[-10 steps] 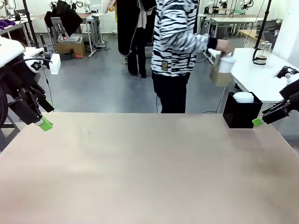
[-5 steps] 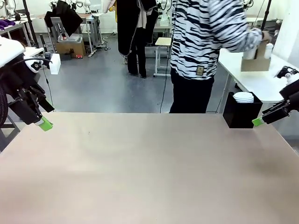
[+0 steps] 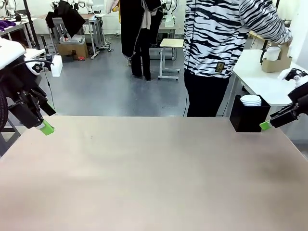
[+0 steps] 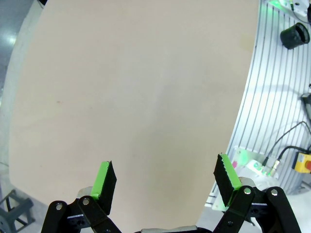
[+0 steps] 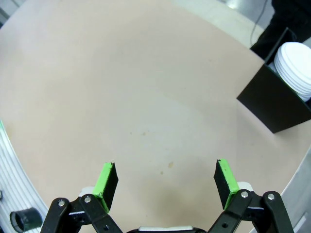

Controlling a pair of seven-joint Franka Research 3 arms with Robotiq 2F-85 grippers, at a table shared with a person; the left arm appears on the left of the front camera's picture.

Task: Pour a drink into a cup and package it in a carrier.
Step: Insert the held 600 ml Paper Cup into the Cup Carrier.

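The carrier (image 3: pixel 275 64) with the cup (image 3: pixel 273 53) in it stands upright on the white side table (image 3: pixel 260 79), at about 1 o'clock from the right fingers (image 3: pixel 265 125) and well apart. A person's hand (image 3: pixel 285 38) is on it. The left fingers (image 3: pixel 46 127) are much farther. Both pairs of fingers are wide open and hold nothing above the bare desk (image 3: pixel 154 173).

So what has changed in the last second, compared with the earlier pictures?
The person walked to the picture's right, carrying the carrier with the cup in it, and now has it on the white side table, hand at it. Both arms kept their places: the left gripper and right gripper hold their jaws open and empty. The black box of lids stayed put.
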